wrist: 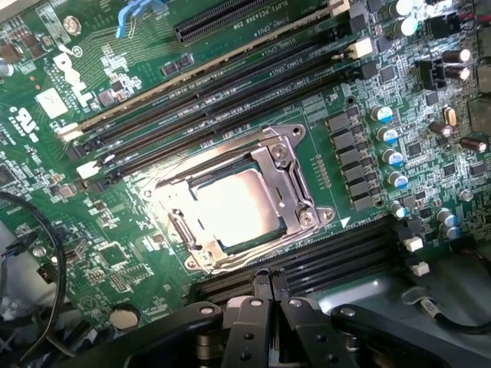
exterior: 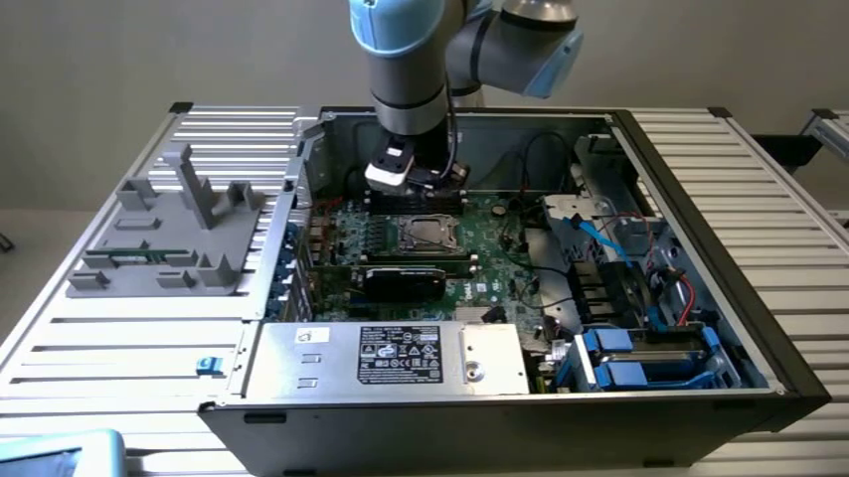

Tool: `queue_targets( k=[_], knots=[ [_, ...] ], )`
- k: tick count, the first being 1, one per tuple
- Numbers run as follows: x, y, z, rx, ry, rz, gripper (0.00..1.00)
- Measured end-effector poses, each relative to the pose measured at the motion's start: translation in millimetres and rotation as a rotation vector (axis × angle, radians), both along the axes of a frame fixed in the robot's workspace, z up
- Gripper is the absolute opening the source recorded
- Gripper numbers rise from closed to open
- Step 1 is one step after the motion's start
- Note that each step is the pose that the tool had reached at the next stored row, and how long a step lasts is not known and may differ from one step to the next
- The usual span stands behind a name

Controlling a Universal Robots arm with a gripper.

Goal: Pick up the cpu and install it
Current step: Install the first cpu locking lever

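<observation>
The cpu (wrist: 234, 203) lies flat inside the metal socket frame (wrist: 295, 165) on the green motherboard, its silver top glaring under the light. In the exterior view the cpu (exterior: 427, 234) sits in the middle of the board inside the open computer case. My gripper (wrist: 268, 282) hangs just above the board beside the socket, shut, its two black fingers pressed together with nothing between them. The exterior view has the gripper (exterior: 414, 187) just behind the socket, under the arm's wrist.
Black memory slots (wrist: 230, 100) run along one side of the socket, with capacitors (wrist: 387, 134) on another. A black card on a green board (exterior: 405, 278) stands in front of the socket. A silver box with a white label (exterior: 398, 356), cables (exterior: 623, 248) and a grey fixture (exterior: 173, 234) surround it.
</observation>
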State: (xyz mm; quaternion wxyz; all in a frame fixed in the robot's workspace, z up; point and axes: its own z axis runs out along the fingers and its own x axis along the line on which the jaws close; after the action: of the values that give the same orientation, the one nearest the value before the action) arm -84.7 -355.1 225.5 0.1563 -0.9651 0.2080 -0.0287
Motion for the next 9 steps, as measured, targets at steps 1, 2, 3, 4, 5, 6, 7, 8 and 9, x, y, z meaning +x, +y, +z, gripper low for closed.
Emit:
queue_targets(
  k=[1, 2, 3, 4, 5, 6, 7, 8, 9],
  knots=[
    [0.0, 0.0, 1.4, -0.0064, 0.0007, 0.001, 0.11],
    [0.0, 0.0, 2.3, -0.0141, 0.0018, 0.002, 0.11],
    [0.0, 0.0, 3.0, -0.0229, 0.0028, 0.003, 0.11],
    [0.0, 0.0, 3.7, -0.0317, 0.0036, 0.004, 0.11],
    [0.0, -0.1, 4.1, -0.0418, 0.0044, 0.005, 0.11],
    [0.0, 0.0, 4.3, -0.0543, 0.0051, 0.008, 0.11],
    [0.0, -0.1, 4.4, -0.0672, 0.0060, 0.011, 0.11],
    [0.0, 0.0, 4.5, -0.0815, 0.0067, 0.014, 0.11],
    [0.0, -0.1, 4.7, -0.0946, 0.0075, 0.018, 0.11]
  ],
)
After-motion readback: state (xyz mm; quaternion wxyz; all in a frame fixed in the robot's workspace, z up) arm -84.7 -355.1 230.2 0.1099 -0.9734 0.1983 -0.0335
